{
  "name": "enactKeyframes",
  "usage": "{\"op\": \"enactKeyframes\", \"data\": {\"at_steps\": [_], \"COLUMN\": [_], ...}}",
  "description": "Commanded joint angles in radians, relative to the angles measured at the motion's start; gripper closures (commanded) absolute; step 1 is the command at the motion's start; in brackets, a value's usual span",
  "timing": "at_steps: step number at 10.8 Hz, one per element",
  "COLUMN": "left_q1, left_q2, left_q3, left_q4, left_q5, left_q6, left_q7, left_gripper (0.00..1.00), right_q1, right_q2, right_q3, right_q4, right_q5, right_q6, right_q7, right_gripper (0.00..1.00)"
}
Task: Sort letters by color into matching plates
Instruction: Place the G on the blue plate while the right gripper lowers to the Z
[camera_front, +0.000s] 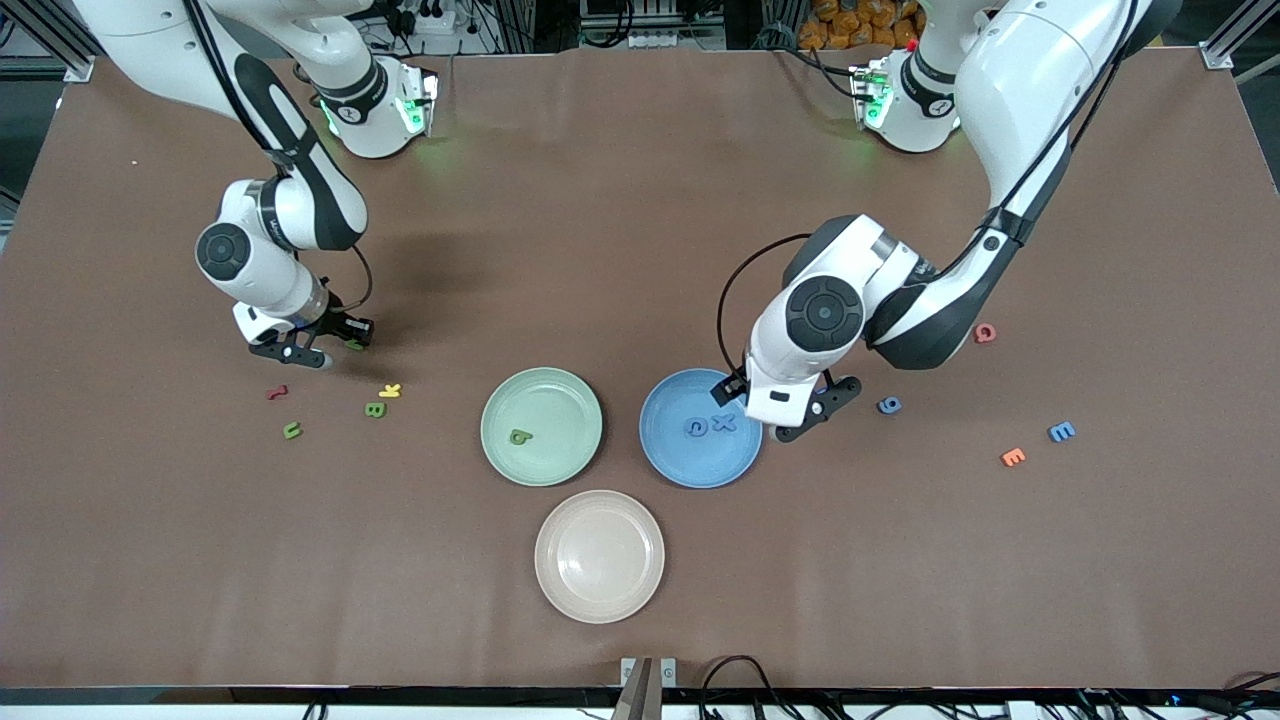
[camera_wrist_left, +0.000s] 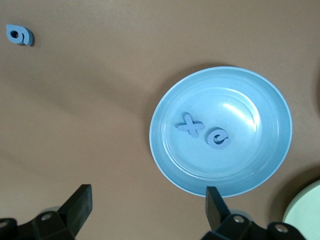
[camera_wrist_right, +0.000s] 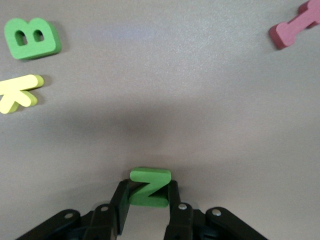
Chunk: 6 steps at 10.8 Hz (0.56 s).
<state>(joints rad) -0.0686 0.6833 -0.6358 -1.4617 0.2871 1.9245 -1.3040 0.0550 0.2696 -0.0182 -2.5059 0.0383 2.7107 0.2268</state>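
From the front, the brown desk (camera_front: 640, 250) carries a green plate (camera_front: 560, 400), a blue plate (camera_front: 672, 455) and scattered letters; the left wrist view shows the left tool (camera_wrist_left: 148, 210) spread apart beside the blue plate (camera_wrist_left: 260, 170); the right wrist view shows the right tool (camera_wrist_right: 148, 205) clamped on a green letter (camera_wrist_right: 149, 186).

Robotics lab: brown-covered table (camera_front: 640, 200), aluminium framing (camera_front: 60, 40), trailing cables (camera_front: 740, 680).

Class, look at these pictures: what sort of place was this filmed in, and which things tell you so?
Most likely a robotics lab. Two arms stand bolted at a brown-covered table, cables trail along its edge, and toy letters lie around the green plate and blue plate as a sorting test.
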Motion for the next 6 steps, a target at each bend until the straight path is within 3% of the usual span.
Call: {"op": "enactKeyframes", "data": {"at_steps": [1, 4, 6], "left_q1": [0.019, 0.067, 0.131], "left_q2": [-0.001, -0.008, -0.062], "left_q3": [0.028, 0.036, 0.03], "left_q4": [-0.023, -0.061, -0.182], "left_q5": [0.02, 0.064, 0.089], "left_q6": [-0.002, 0.001, 0.089], "left_q7": [0.093, 0.172, 0.199], "left_gripper": [0.0, 0.0, 0.0], "right_q1": [0.002, 0.006, 0.015], "right_q2": [0.002, -0.026, -0.049], "right_q3": [0.003, 0.006, 0.009], "right_q4": [-0.004, 0.028, 0.097], "right_q5": [-0.009, -0.006, 0.0], "right_q6": [0.011, -0.044, -0.161], "right_q7": [-0.01, -0.017, -0.009], "right_gripper": [0.81, 0.83, 0.83]}}
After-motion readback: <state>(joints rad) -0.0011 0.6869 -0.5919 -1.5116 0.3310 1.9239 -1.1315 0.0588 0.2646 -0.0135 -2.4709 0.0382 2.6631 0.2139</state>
